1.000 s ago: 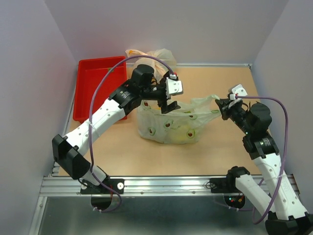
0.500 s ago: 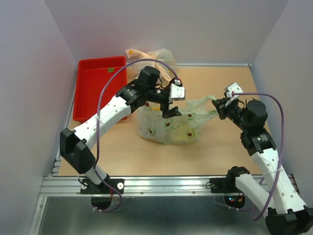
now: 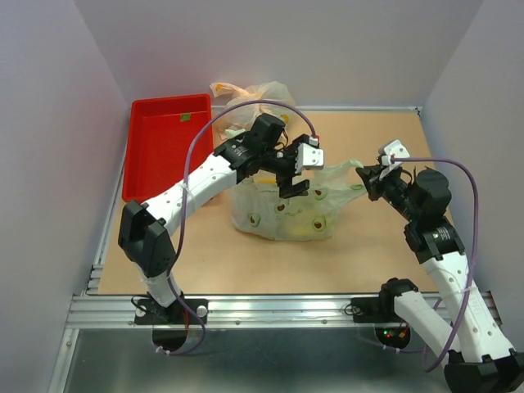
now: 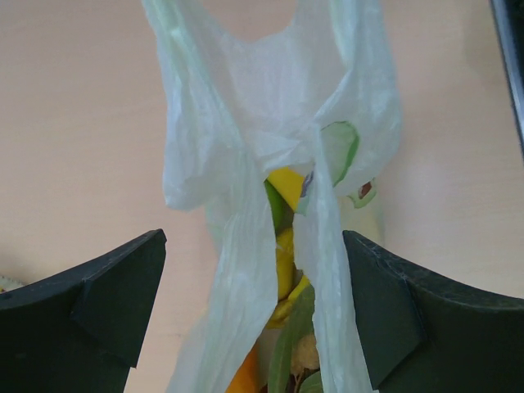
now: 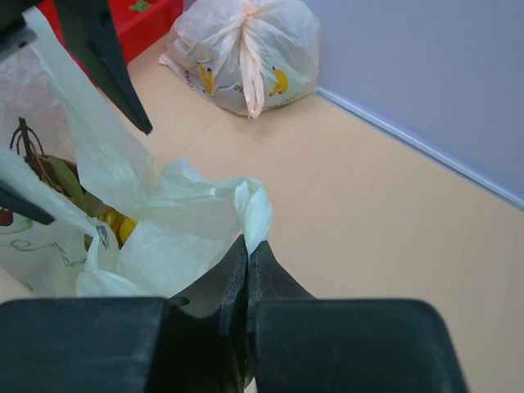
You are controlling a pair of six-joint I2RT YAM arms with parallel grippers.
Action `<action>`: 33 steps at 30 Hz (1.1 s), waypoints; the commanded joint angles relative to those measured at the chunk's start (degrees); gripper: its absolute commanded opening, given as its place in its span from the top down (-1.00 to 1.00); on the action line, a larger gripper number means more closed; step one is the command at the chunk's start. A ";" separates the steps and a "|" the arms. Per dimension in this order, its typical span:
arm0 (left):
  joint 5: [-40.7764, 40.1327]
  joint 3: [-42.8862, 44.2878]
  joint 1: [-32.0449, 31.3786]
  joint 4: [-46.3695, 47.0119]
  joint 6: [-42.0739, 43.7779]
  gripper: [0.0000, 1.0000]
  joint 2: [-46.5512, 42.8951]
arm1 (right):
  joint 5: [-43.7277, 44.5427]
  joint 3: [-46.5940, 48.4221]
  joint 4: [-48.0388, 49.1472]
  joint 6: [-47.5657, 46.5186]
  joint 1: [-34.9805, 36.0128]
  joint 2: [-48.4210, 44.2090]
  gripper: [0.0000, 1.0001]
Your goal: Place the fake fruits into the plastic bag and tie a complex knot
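- The fake fruits (image 4: pixel 286 187) show inside the plastic bag (image 3: pixel 282 211), which sits in the middle of the bench (image 3: pixel 368 246). You can take loading as done, as far as shows.
- Your right gripper (image 5: pixel 248 246) is pressed together on one handle loop, holding it stretched out to the right.
- Your left gripper (image 4: pixel 254 237) hangs spread wide over the bag mouth, gripping nothing.
- The handles are apart, with the mouth open above the fruits. By my reading the knot is not tied, so all the tying is left.

Thin translucent crinkly plastic bag (image 4: pixel 237 123); matt black fingers (image 4: pixel 90 303); smooth matt table (image 4: pixel 74 98).
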 commanded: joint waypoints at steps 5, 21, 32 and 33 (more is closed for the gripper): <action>-11.63 -0.25 1.03 7.45 -3.35 -0.97 5.11 | -1.34 -1.35 2.22 -0.74 0.09 -2.25 0.99; 11.38 -5.17 10.53 9.56 -19.00 1.00 11.09 | -4.77 -1.80 14.88 9.09 0.09 8.54 -0.14; 17.72 -1.22 11.14 5.96 -18.30 1.00 13.28 | -12.59 4.98 -1.19 14.13 0.09 -0.65 -1.00; 17.63 -0.34 11.14 5.44 -18.30 1.00 13.98 | -13.03 4.28 -2.68 12.28 0.09 -1.45 -1.00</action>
